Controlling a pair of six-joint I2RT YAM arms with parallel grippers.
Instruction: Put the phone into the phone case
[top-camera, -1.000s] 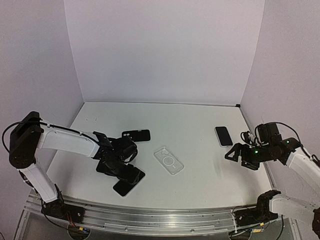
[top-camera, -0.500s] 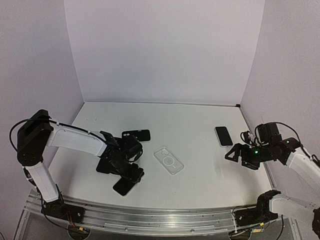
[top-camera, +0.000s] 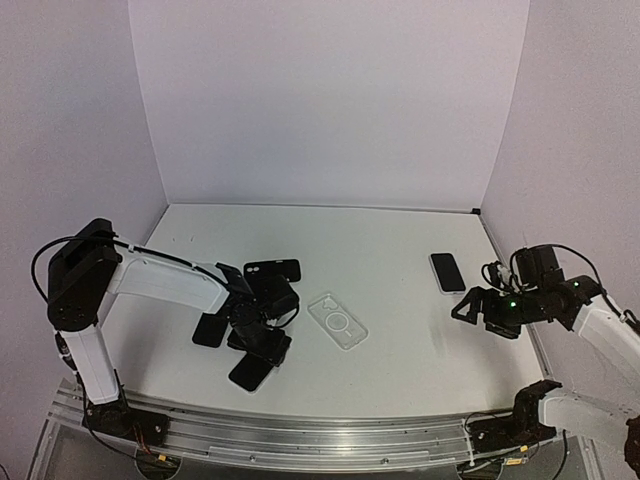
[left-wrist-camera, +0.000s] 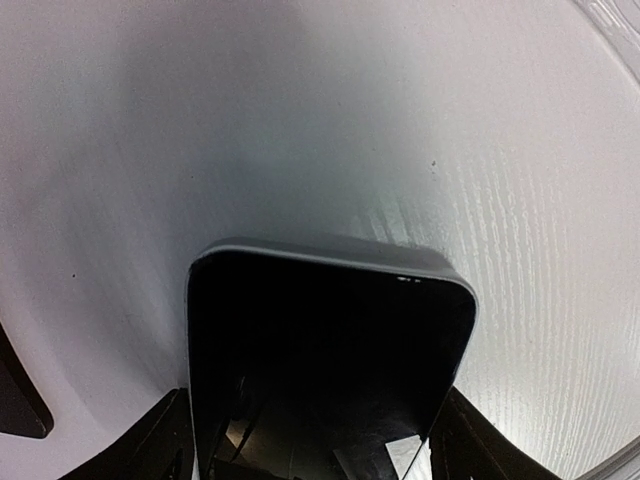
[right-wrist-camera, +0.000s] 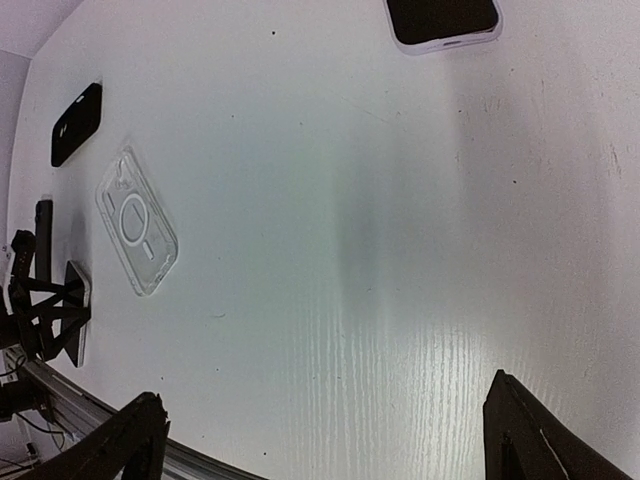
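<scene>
Over the white table (top-camera: 400, 340), the left gripper (top-camera: 265, 340) pinches a black grey-rimmed phone (left-wrist-camera: 330, 350) near the clear plastic phone case (top-camera: 338, 321); the right gripper (top-camera: 470, 306) hovers well apart, fingers spread. Squaring phone to case before lowering looks key.

Phone (top-camera: 250, 372): dark glossy screen, grey rounded rim; gripped across its sides by the left gripper (top-camera: 262, 345), near the table's front-left. Clear phone case (top-camera: 337, 320): transparent, a ring printed at mid-back, camera cut-out at the far end; laid flat and diagonal at mid-table, right of the phone, not touching.
</scene>
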